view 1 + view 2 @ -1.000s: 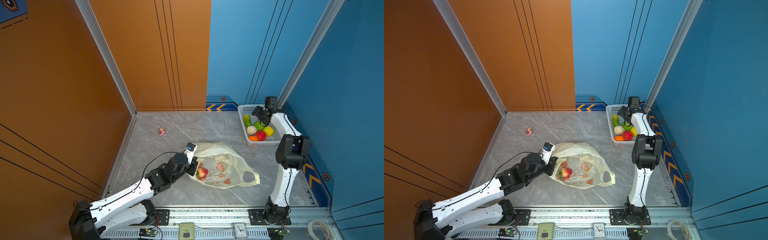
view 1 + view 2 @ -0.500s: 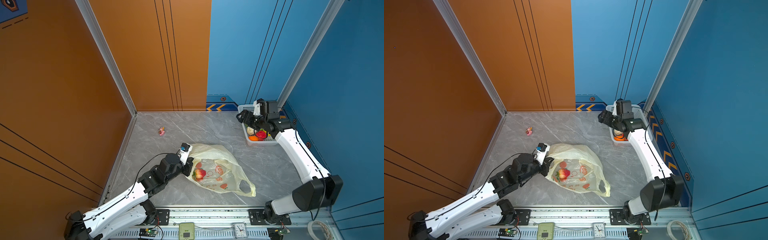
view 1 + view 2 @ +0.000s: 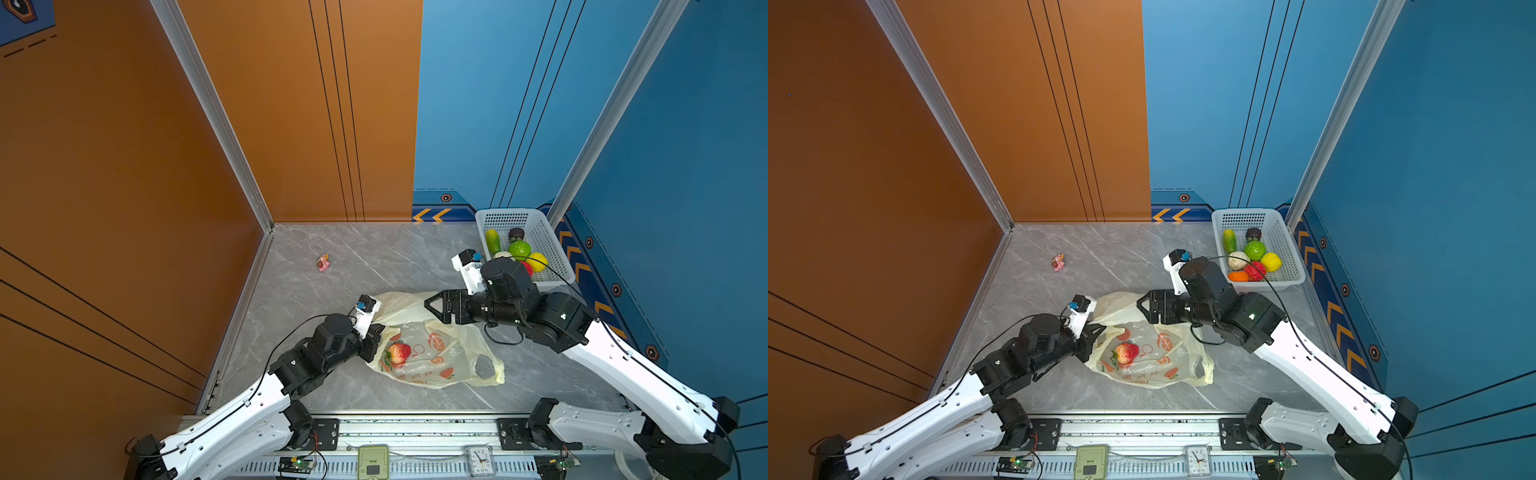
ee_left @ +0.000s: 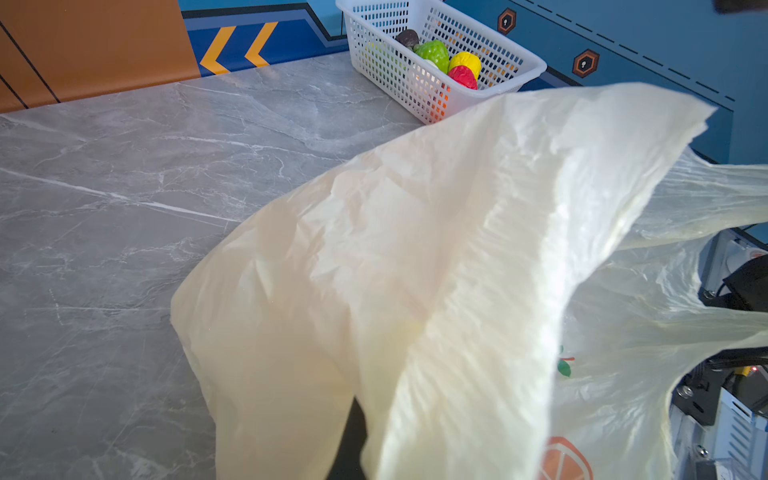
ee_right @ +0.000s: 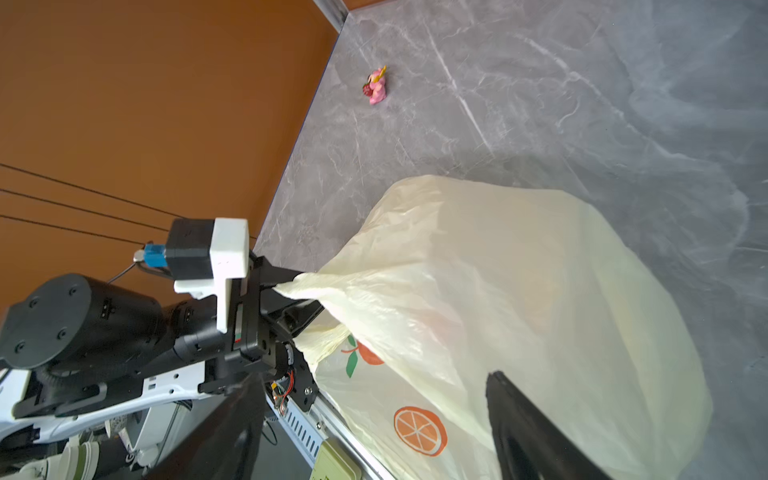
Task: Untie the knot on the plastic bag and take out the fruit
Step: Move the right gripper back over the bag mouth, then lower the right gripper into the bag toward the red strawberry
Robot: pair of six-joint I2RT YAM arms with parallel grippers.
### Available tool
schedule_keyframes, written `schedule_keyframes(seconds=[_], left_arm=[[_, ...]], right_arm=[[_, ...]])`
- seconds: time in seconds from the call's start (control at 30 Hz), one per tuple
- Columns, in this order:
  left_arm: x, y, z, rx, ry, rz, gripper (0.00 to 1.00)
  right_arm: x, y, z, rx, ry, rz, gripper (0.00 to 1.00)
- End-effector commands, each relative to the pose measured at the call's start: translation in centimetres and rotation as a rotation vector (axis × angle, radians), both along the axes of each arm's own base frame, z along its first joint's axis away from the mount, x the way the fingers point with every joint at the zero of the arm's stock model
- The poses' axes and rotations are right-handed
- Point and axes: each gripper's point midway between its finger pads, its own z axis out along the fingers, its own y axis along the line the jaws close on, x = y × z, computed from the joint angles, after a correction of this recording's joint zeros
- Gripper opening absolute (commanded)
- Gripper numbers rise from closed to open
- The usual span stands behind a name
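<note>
The pale-yellow plastic bag (image 3: 436, 361) (image 3: 1154, 365) lies on the grey floor, and a red strawberry-like fruit (image 3: 398, 352) (image 3: 1126, 352) shows through it. My left gripper (image 3: 376, 332) (image 5: 286, 286) is shut on the bag's left edge and holds it raised; in the left wrist view the bag (image 4: 457, 270) hides the jaws. My right gripper (image 3: 432, 305) (image 3: 1144, 305) (image 5: 374, 436) hovers open above the bag's far side, with nothing between its fingers (image 5: 532, 432). No knot is in view; one handle loop (image 3: 484, 365) lies open at the front right.
A white perforated basket (image 3: 544, 237) (image 3: 1281, 232) (image 4: 415, 83) at the back right holds several fruit (image 3: 519, 249). A tiny pink figurine (image 3: 323, 262) (image 5: 376, 87) lies far left. Orange and blue walls close three sides; a metal rail (image 3: 415, 428) runs along the front.
My right arm swung from the basket up and over the bag, still open. The left gripper kept its hold and drew the bag slightly toward the front.
</note>
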Motion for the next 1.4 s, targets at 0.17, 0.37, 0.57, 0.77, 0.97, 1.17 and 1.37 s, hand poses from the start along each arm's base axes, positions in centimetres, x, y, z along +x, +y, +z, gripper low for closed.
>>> schedule_keyframes(seconds=[0.17,0.37,0.57,0.77,0.97,1.17,1.37], left_arm=[[-0.4,0.1,-0.7,0.004,0.015,-0.005,0.00],[-0.4,-0.1,-0.3,-0.001,0.010,-0.003,0.00],[-0.4,-0.4,0.1,-0.008,0.007,-0.005,0.00],[-0.2,-0.8,0.4,-0.014,0.013,-0.011,0.00],[-0.4,-1.0,0.7,-0.022,0.015,-0.020,0.00],[-0.5,-1.1,0.9,-0.022,0.018,-0.034,0.00],[-1.1,-1.3,0.3,-0.032,0.036,-0.052,0.00]], right_arm=[[-4.2,3.4,-7.3,-0.199,0.088,0.097,0.83],[-5.5,4.0,-11.5,-0.303,0.132,0.112,0.82],[-5.8,3.8,-15.3,-0.383,0.171,0.079,0.81],[-6.6,4.3,-18.2,-0.420,0.185,0.066,0.80],[-6.7,3.9,-19.6,-0.410,0.212,0.024,0.80],[-7.1,3.7,-20.8,-0.426,0.237,-0.005,0.81],[-3.4,3.3,-21.6,-0.334,0.316,-0.181,0.85]])
